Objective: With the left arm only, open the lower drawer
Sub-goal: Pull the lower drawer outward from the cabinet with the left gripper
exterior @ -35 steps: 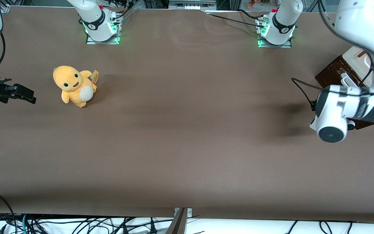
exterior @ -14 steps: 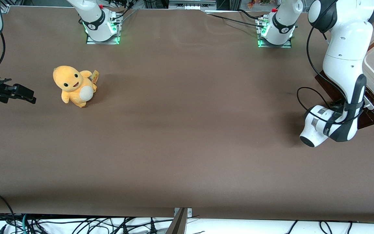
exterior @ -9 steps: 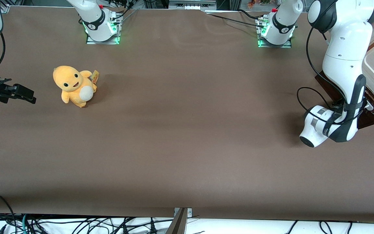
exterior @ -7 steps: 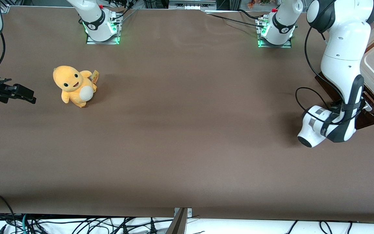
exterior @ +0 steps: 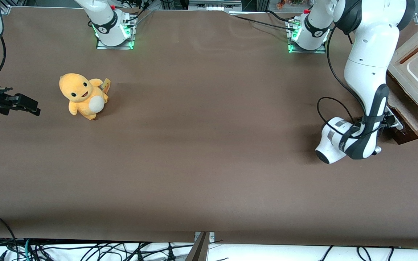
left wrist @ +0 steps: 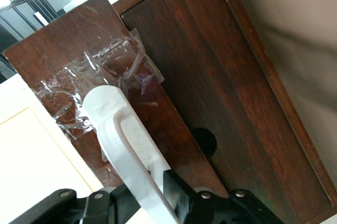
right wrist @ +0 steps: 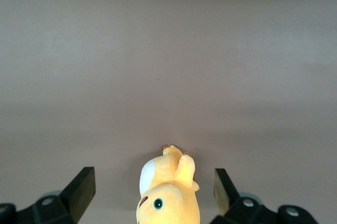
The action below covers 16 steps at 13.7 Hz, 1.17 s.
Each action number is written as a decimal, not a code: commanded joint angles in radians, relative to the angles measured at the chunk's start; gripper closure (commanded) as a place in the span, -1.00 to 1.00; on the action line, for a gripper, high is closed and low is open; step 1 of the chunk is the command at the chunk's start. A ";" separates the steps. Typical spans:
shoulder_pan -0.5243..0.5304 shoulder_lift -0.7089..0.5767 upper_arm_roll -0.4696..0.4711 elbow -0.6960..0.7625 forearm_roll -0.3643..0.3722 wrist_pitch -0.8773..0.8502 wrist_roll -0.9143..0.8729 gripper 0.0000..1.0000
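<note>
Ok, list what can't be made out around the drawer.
- Front view: the claw, shut on the handle, is mostly hidden by the arm.
- Front view: the inside of the drawer is partly covered by the cabinet, itself cut by the picture edge.
- Wrist view: one handle end is hidden by the claw.

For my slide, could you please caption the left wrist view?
Tool shut on the white handle of the dark wooden lower drawer.
</note>
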 commanded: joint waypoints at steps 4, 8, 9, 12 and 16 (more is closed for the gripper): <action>-0.072 0.014 -0.006 0.042 -0.069 -0.007 0.031 0.57; -0.082 0.015 -0.006 0.062 -0.092 -0.007 0.031 0.23; -0.077 0.015 -0.006 0.062 -0.092 -0.007 0.034 -0.46; -0.071 0.014 -0.005 0.062 -0.083 -0.007 0.032 -1.00; -0.085 0.006 -0.008 0.127 -0.116 -0.007 0.031 -1.00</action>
